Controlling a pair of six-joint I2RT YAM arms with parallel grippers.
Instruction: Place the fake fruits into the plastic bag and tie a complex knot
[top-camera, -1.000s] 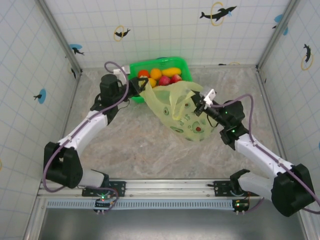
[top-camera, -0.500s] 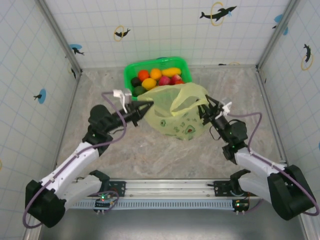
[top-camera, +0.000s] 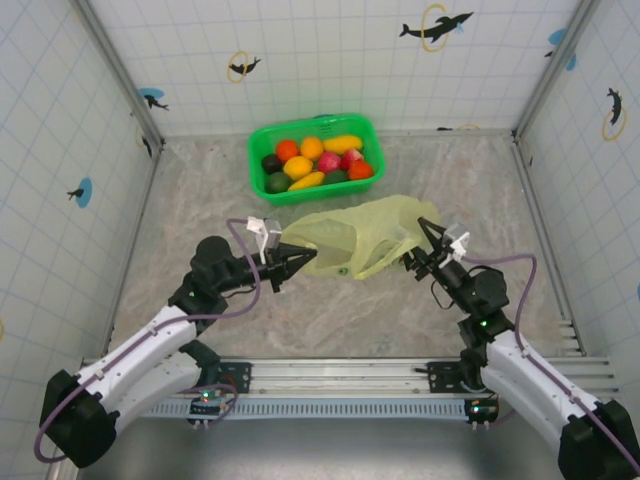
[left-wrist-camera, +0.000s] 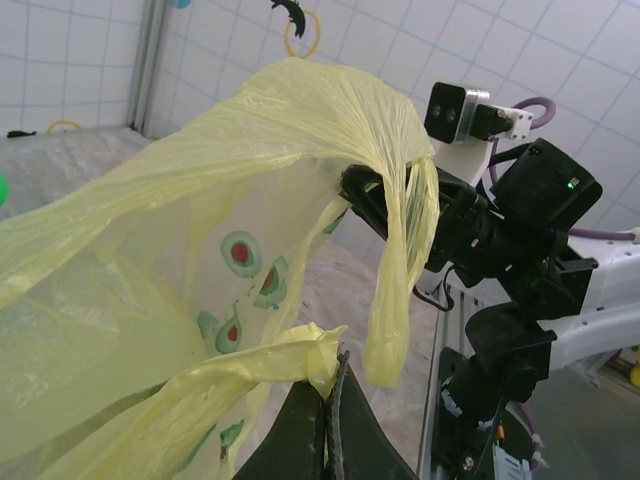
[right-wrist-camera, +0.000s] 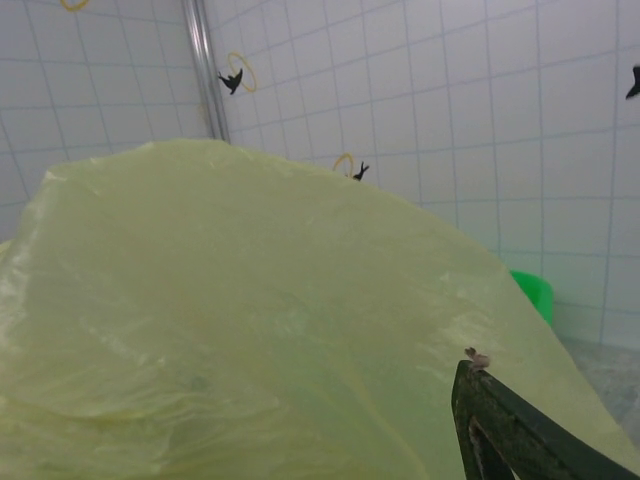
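In the middle of the table (top-camera: 190, 200), you hold the bag (top-camera: 365, 232) stretched sideways between both claws, the left claw (top-camera: 287, 262) pinched shut on one end and the right claw part open at the other, with the fruits (top-camera: 298, 166) lying in the basket (top-camera: 253, 158) at the far edge, nearer your left claw.

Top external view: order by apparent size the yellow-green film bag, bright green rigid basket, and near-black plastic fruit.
1. Yellow-green film bag and bright green rigid basket: roughly alike, unranked.
2. Near-black plastic fruit: far smallest.
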